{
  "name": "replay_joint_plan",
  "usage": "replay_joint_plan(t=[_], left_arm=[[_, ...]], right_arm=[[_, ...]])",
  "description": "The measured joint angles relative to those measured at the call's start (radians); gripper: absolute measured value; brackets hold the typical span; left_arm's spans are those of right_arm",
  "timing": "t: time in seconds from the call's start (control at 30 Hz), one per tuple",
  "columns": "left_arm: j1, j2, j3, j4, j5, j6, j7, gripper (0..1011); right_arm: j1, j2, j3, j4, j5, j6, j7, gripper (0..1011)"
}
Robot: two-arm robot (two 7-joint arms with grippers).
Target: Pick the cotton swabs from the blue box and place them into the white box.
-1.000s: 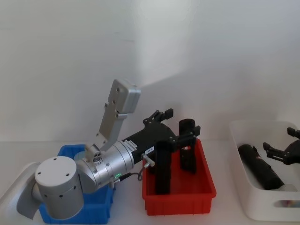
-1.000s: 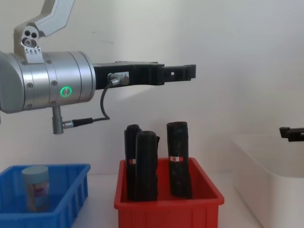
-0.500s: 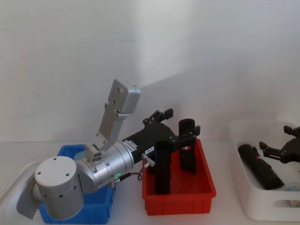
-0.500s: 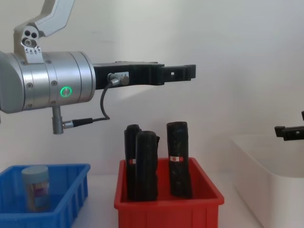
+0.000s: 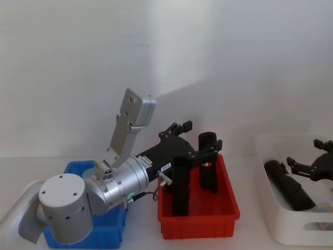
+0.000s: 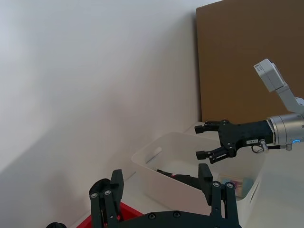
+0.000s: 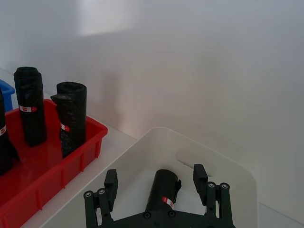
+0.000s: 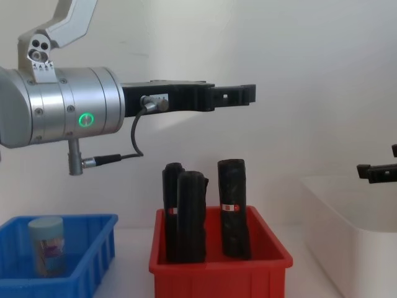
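One cotton swabs tub (image 8: 46,246) with a pale lid stands upright in the blue box (image 8: 93,245), which my left arm partly hides in the head view (image 5: 112,229). Another labelled tub (image 6: 235,183) lies in the white box (image 6: 161,178) at the right (image 5: 263,156), beside a black cylinder (image 7: 164,190). My left gripper (image 5: 196,136) hangs open and empty high above the red bin, to the right of the blue box. Above the white box my right gripper (image 5: 307,154) is open too, with nothing between its fingers (image 7: 199,175).
A red bin (image 5: 197,221) sits between the two boxes and holds three tall black cylinders (image 8: 232,208) with red bands, standing upright under my left gripper. A white wall runs close behind the table. A brown board (image 6: 251,61) stands at the far right.
My right gripper has shifted slightly leftward over the white box, staying open. The left arm and the tub in the blue box have not moved.
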Motion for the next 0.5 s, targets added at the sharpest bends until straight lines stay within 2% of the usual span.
replay_joint_plan(t=[0.5], left_arm=[[0.0,0.0,0.0,0.0,0.0,0.0,0.0,1000]], right_arm=[[0.001,-0.001,0.0,0.002,-0.001,0.0,0.002,1001]])
